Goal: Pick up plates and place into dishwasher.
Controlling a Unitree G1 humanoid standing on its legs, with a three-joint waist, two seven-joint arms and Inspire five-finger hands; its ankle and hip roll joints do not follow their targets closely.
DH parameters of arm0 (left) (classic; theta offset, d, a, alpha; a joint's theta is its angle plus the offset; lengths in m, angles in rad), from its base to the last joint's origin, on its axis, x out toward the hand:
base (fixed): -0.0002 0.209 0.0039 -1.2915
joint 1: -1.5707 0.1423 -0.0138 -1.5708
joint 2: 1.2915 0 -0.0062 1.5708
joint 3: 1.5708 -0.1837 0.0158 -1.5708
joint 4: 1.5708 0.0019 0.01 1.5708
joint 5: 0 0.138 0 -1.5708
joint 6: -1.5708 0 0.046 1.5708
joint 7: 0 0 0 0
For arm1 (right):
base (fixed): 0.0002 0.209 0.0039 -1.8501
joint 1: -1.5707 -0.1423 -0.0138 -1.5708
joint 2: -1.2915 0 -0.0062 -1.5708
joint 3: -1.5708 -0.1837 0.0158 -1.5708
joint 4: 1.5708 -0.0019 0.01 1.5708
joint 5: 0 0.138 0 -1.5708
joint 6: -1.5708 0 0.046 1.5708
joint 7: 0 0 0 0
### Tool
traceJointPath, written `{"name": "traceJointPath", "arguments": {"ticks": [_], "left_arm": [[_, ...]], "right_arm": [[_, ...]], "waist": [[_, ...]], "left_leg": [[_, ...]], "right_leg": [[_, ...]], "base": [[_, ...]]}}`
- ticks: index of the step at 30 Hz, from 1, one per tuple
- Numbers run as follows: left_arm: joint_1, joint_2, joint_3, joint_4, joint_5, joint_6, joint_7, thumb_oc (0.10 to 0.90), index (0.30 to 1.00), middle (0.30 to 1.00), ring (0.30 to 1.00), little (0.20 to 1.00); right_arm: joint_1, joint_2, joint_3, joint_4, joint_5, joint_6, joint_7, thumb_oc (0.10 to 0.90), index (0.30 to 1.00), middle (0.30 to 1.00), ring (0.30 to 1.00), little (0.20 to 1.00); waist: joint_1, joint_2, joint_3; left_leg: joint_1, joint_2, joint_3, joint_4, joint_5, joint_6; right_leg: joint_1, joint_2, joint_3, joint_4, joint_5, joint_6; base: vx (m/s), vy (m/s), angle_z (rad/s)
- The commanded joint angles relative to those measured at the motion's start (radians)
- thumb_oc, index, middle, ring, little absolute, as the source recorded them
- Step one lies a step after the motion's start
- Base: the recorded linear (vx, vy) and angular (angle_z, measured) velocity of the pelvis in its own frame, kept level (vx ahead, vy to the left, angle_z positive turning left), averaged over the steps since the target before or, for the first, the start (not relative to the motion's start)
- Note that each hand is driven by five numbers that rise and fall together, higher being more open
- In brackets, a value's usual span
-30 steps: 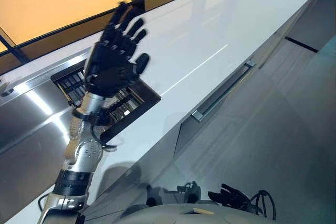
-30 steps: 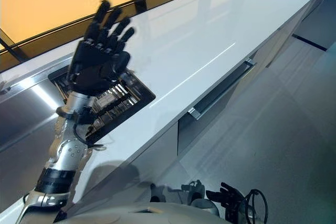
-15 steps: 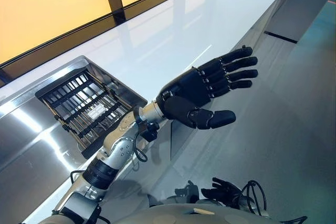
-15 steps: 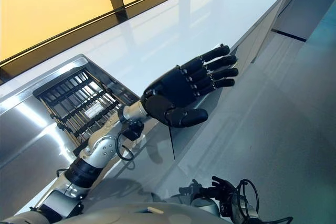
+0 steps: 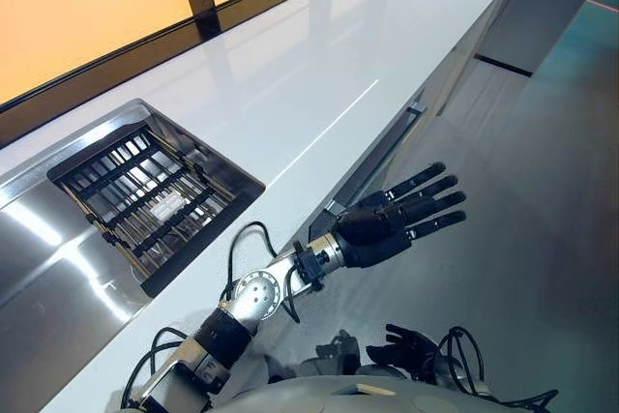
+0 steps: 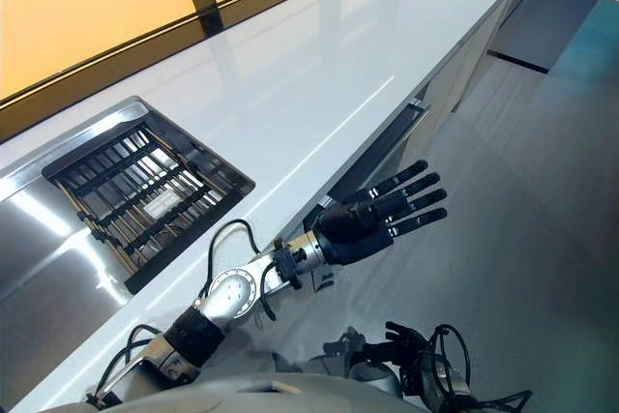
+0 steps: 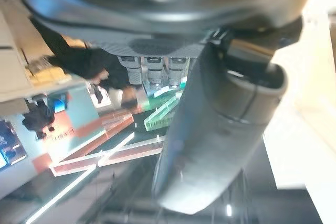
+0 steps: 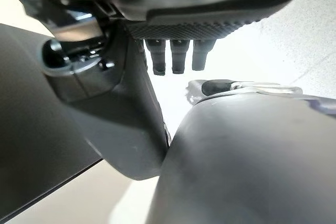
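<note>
Here left hand (image 5: 387,229) splayed, holding nothing, beside counter (image 5: 309,74); sink (image 5: 58,239) holds rack (image 5: 145,195).

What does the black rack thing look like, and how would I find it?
Start at the long white counter. At its near end lies a shiny steel sink, and sunk in it sits the rack. It is the one dark grid of bars among smooth surfaces.

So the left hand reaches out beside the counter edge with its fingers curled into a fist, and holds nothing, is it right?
Not quite. The left hand does reach out beside the white counter edge and holds nothing, but its fingers are straight and spread, not curled. The left eye view shows this.
</note>
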Motion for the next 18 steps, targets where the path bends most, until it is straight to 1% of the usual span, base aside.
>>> {"name": "traceJointPath", "arguments": {"ticks": [1,2,3,5,6,7,10,11,14,17,18], "left_arm": [[0.050,-0.133,0.020,0.136,-0.013,0.001,-0.052,0.800,0.900,0.900,0.900,0.900],[0.060,-0.132,0.027,0.182,0.000,0.007,-0.067,0.800,0.900,0.900,0.900,0.900],[0.068,-0.130,0.030,0.212,0.040,-0.006,-0.075,0.800,0.900,0.900,0.900,0.900],[0.081,-0.130,0.040,0.271,0.051,-0.011,-0.065,0.800,0.900,0.900,0.900,0.900],[0.088,-0.131,0.057,0.320,0.080,-0.034,-0.053,0.800,0.900,0.900,0.900,0.900],[0.089,-0.129,0.062,0.338,0.085,-0.041,-0.047,0.800,0.900,0.900,0.900,0.900],[0.085,-0.111,0.084,0.418,0.184,-0.085,-0.034,0.800,0.900,0.900,0.900,0.900],[0.085,-0.098,0.091,0.454,0.226,-0.114,-0.029,0.800,0.900,0.900,0.900,0.900],[0.084,-0.077,0.128,0.515,0.249,-0.155,0.016,0.800,0.900,0.900,0.900,0.900],[0.085,-0.063,0.183,0.568,0.224,-0.173,0.049,0.800,0.900,0.900,0.900,0.900],[0.084,-0.059,0.198,0.580,0.239,-0.178,0.049,0.800,0.900,0.900,0.900,0.900]], "right_arm": [[0.003,0.001,0.014,0.000,0.001,-0.024,-0.003,0.800,0.900,0.900,0.900,0.900],[0.007,0.002,0.010,-0.003,0.002,-0.024,-0.002,0.800,0.900,0.900,0.900,0.900],[0.010,0.003,0.009,-0.005,0.001,-0.022,-0.001,0.800,0.900,0.900,0.900,0.900],[0.015,0.002,0.004,-0.008,0.001,-0.017,0.004,0.800,0.900,0.900,0.900,0.900],[0.021,0.004,0.001,-0.010,0.000,-0.017,0.006,0.800,0.900,0.900,0.900,0.900],[0.025,0.004,0.000,-0.009,0.001,-0.020,0.008,0.800,0.900,0.900,0.900,0.900],[0.034,0.007,-0.004,-0.013,0.007,-0.018,0.016,0.800,0.900,0.900,0.900,0.900],[0.038,0.009,-0.003,-0.017,0.008,-0.015,0.017,0.800,0.900,0.900,0.900,0.900],[0.044,0.010,-0.006,-0.024,0.006,-0.006,0.021,0.800,0.900,0.900,0.900,0.900],[0.050,0.016,-0.004,-0.029,0.007,-0.001,0.020,0.800,0.900,0.900,0.900,0.900],[0.049,0.020,-0.003,-0.032,0.009,0.004,0.017,0.800,0.900,0.900,0.900,0.900]], "waist": [[0.003,-0.015,0.003],[0.003,-0.019,0.002],[0.003,-0.022,0.001],[0.003,-0.027,-0.001],[0.003,-0.032,-0.002],[0.002,-0.034,-0.001],[0.002,-0.045,-0.004],[0.001,-0.051,-0.005],[0.002,-0.058,-0.006],[0.005,-0.066,-0.005],[0.007,-0.069,-0.004]], "left_leg": [[-0.014,-0.027,0.063,0.002,-0.084,0.052],[-0.014,-0.026,0.067,0.002,-0.083,0.052],[-0.015,-0.025,0.071,0.002,-0.083,0.051],[-0.017,-0.023,0.076,0.002,-0.082,0.052],[-0.017,-0.022,0.082,0.002,-0.083,0.054],[-0.017,-0.021,0.084,0.002,-0.083,0.054],[-0.020,-0.017,0.092,0.002,-0.079,0.053],[-0.020,-0.015,0.096,0.002,-0.079,0.053],[-0.021,-0.012,0.102,0.003,-0.078,0.051],[-0.022,-0.009,0.107,0.006,-0.077,0.050],[-0.023,-0.008,0.108,0.007,-0.077,0.049]], "right_leg": [[-0.042,0.072,0.009,0.097,-0.037,0.022],[-0.043,0.073,0.010,0.097,-0.033,0.024],[-0.045,0.073,0.010,0.097,-0.032,0.025],[-0.048,0.075,0.012,0.097,-0.030,0.026],[-0.048,0.078,0.016,0.094,-0.029,0.027],[-0.049,0.079,0.016,0.095,-0.028,0.027],[-0.052,0.082,0.017,0.093,-0.023,0.029],[-0.053,0.084,0.018,0.092,-0.021,0.031],[-0.055,0.088,0.021,0.090,-0.018,0.032],[-0.054,0.091,0.019,0.087,-0.017,0.032],[-0.054,0.092,0.018,0.086,-0.017,0.031]], "base": [[0.00,-0.064,-0.05],[-0.01,-0.064,-0.03],[-0.01,-0.060,-0.04],[-0.01,-0.060,-0.08],[-0.01,-0.060,-0.11],[-0.01,-0.066,-0.12],[-0.01,-0.063,-0.05],[-0.01,-0.081,-0.02],[-0.01,-0.050,-0.10],[-0.01,-0.046,-0.19],[-0.01,-0.052,-0.20]]}}
